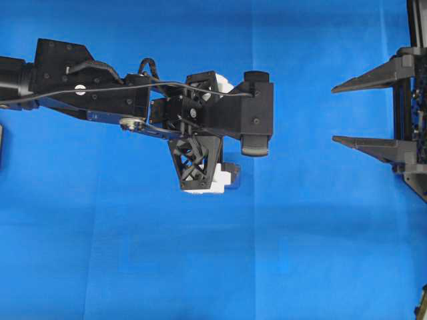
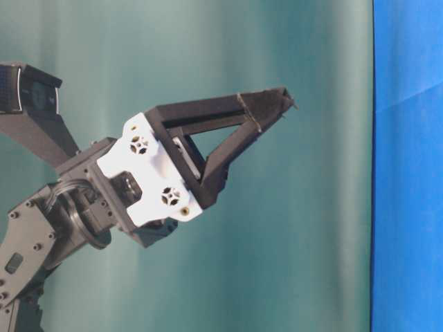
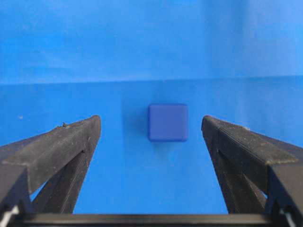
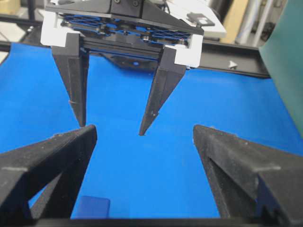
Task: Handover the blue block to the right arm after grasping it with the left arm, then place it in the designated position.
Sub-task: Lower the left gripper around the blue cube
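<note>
**Op A:** Largest first. I see the blue cloth [image 1: 133,267] covering the bench. The left arm [image 1: 100,87] reaches in from the cloth's left edge, and the right arm [image 1: 407,120] sits at the right edge. Both are empty.

**Op B:** Jaw states?

**Op A:** The left gripper [image 3: 151,127] is spread wide with nothing between the fingers. The right gripper [image 1: 337,113] is spread too and holds nothing.

**Op B:** Where is the blue block?

**Op A:** The blue block [image 3: 168,122] lies flat on the cloth, centred ahead of the left fingers and touching neither. I judge it light and rigid, with smooth faces that may be slightly slick and with rounded edges. I plan to pinch two opposite flat faces near mid-height and leave the other pair free for the handover.

**Op B:** View differences?

**Op A:** The overhead view hides the block under the left arm. The left wrist view shows it whole. The right wrist view catches most of it at its lower edge. The table-level view shows the whole left gripper and part of its arm.
</note>
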